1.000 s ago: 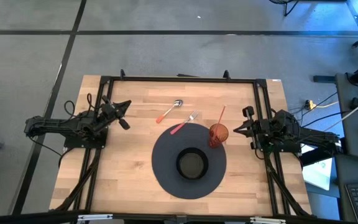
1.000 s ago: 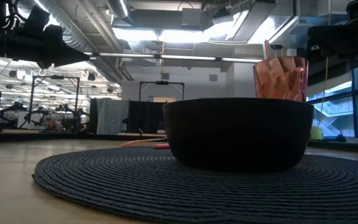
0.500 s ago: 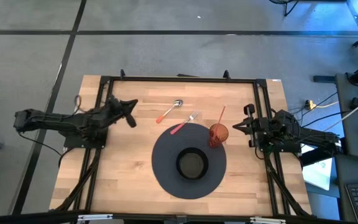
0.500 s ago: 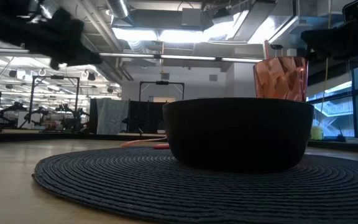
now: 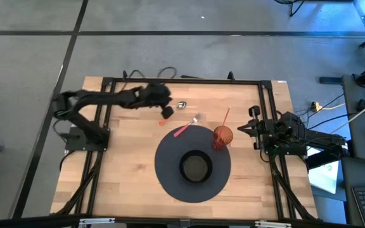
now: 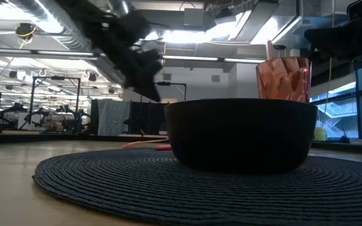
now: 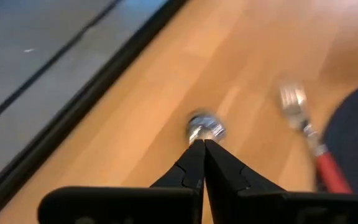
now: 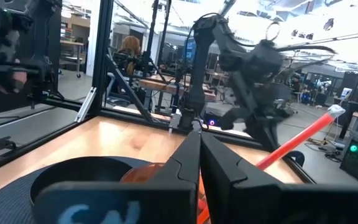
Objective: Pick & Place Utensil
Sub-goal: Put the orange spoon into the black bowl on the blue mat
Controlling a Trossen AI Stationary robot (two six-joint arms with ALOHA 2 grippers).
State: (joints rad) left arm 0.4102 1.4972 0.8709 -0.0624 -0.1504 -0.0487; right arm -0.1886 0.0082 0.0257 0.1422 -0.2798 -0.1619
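Note:
A spoon with a metal bowl (image 5: 181,105) and a red handle lies on the wood near the far edge; its bowl (image 7: 205,128) shows just past my left fingertips. A red-handled fork (image 5: 187,125) lies beside it, its handle end on the round dark mat (image 5: 170,168). My left gripper (image 5: 167,113) is shut and hovers over the spoon's handle, raised above the table in the low view (image 6: 144,75). An orange cup (image 5: 222,136) with a red stick in it and a black bowl (image 5: 195,166) stand on the mat. My right gripper (image 5: 242,131), shut, waits right of the cup.
A black frame rail (image 5: 182,80) runs along the far edge and down both sides of the table. Bare wood lies left of the mat (image 5: 119,158). In the right wrist view the bowl (image 8: 79,174) and red stick (image 8: 303,140) stand ahead of my right fingers.
My left arm has swung from the table's left edge toward the far middle, reaching out over the spoon, its gripper staying shut. The spoon, fork, cup and bowl have kept their places. My right arm has kept still.

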